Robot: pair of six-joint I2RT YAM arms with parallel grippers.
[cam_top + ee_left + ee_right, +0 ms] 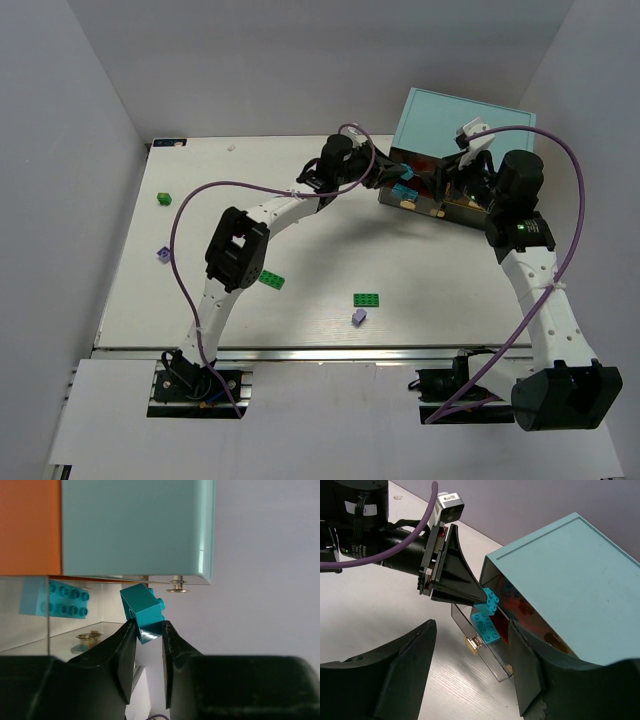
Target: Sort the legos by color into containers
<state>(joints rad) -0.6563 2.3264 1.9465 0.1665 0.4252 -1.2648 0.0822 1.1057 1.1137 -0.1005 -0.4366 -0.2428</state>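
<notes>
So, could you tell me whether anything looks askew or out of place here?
The small cyan studded brick sits tilted in the left gripper, pinched only by its lower corner above the open clear drawer.

Cyan brick (pixel 144 611), teal cabinet (pixel 135 527) — green bricks (pixel 367 299), lavender bricks (pixel 359 316), purple cable (pixel 433 495), white table (pixel 430 270).

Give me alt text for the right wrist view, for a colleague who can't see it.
The left gripper pinches a cyan brick in its jaws above an open clear drawer of the teal cabinet, where a second cyan brick lies. The right gripper shows open jaws in the foreground, either side of the drawer.
</notes>
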